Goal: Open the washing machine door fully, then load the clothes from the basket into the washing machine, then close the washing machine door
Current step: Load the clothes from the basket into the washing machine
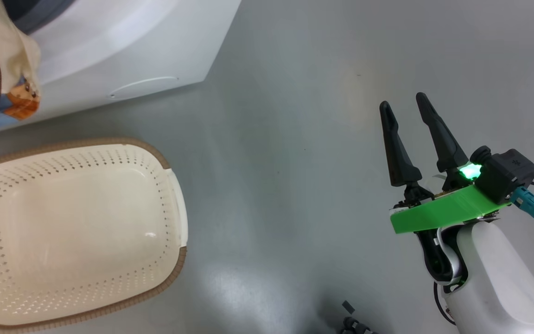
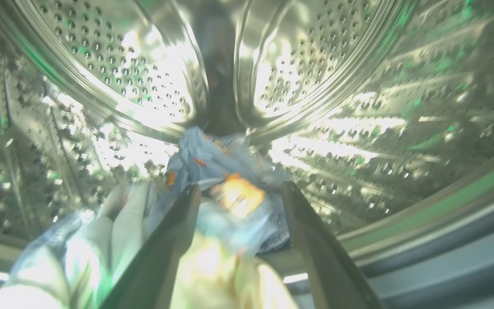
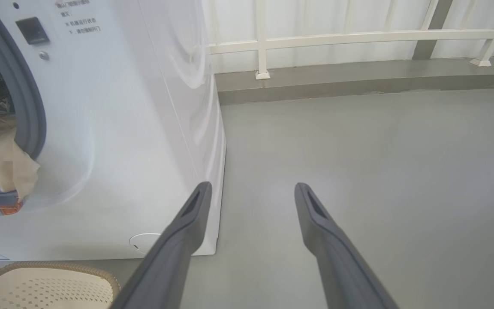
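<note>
Cloth is piling at the mouth of the washing machine [image 3: 122, 128]. The left gripper [image 2: 240, 185] reaches into the steel drum [image 2: 144, 77] with its fingers spread wide, and the clothes [image 2: 212, 159], blue bear print and cream, lie bunched loose between them with nothing pinched. Down beside the machine the basket [image 1: 153, 150] looks bare inside, so loading seems all but finished. Over open floor [image 1: 295, 139] the right gripper [image 1: 403, 99] hangs with jaws apart, carrying nothing. Trouble spot: a cream fold droops out over the grey gasket [image 3: 28, 98] and down the white front. Swing the door shut on that and fabric gets trapped in the seal, and the latch may not catch. Second worry: cloth lying against the left fingers could drag back out when that arm pulls away
</note>
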Robot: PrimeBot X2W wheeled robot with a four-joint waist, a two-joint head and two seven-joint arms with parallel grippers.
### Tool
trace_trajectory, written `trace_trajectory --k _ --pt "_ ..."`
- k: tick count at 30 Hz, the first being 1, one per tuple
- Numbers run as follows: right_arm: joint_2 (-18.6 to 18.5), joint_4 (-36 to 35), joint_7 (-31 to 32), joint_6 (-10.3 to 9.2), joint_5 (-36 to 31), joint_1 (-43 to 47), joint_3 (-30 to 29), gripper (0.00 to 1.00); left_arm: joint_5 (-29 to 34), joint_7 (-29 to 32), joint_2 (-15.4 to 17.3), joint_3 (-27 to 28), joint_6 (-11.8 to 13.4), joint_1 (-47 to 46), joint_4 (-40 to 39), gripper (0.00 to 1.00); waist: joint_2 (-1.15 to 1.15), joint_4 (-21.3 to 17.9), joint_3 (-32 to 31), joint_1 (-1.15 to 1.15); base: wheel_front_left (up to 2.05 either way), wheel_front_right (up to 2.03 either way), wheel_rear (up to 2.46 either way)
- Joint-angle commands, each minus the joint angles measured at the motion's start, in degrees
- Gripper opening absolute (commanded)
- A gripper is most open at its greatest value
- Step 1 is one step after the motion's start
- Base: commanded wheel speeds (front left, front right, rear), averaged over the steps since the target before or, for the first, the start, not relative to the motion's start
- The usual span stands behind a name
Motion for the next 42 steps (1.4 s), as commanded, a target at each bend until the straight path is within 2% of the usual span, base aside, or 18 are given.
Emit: trace_trajectory --k 1,5,12,19,28,42 --pt "-0.71 -0.86 -0.45 0.25 -0.44 0.26 1.01 1.00 -0.19 0.54 1.58 -0.09 -0.04 -1.51 0.54 1.00 0.00 0.55 -0.80 0.00 0.00 0.00 0.00" --pt "-0.87 -0.49 -0.45 0.25 -0.40 0.05 1.29 1.00 -0.61 0.02 0.84 -0.45 -1.19 -1.91 3.90 1.00 0.00 1.19 -1.94 0.00 0.00 0.00 0.00" --pt "-1.43 0.07 -0.45 0.25 -0.32 0.09 0.95 1.00 -1.41 -5.34 -1.05 -0.85 -3.49 0.69 6.09 1.00 0.00 3.05 -4.79 0.00 0.00 0.00 0.00" --pt "-2.43 0.48 -0.45 0.25 -0.12 0.18 0.12 1.00 -2.04 -7.77 -2.13 -0.86 -4.91 5.98 5.28 1.00 0.00 5.68 -8.43 0.00 0.00 0.00 0.00" --pt "-3.72 1.00 -0.45 0.25 -0.08 1.19 -0.83 1.00 -1.12 -8.03 -3.20 0.32 -5.22 16.41 -5.33 1.00 0.00 9.25 -13.41 0.00 0.00 0.00 0.00" --pt "-6.31 2.64 -0.45 0.25 0.61 4.66 -1.80 1.00 1.22 -8.04 -6.69 3.57 -5.69 37.93 -23.02 1.00 0.00 15.14 -23.05 0.00 0.00 0.00 0.00"
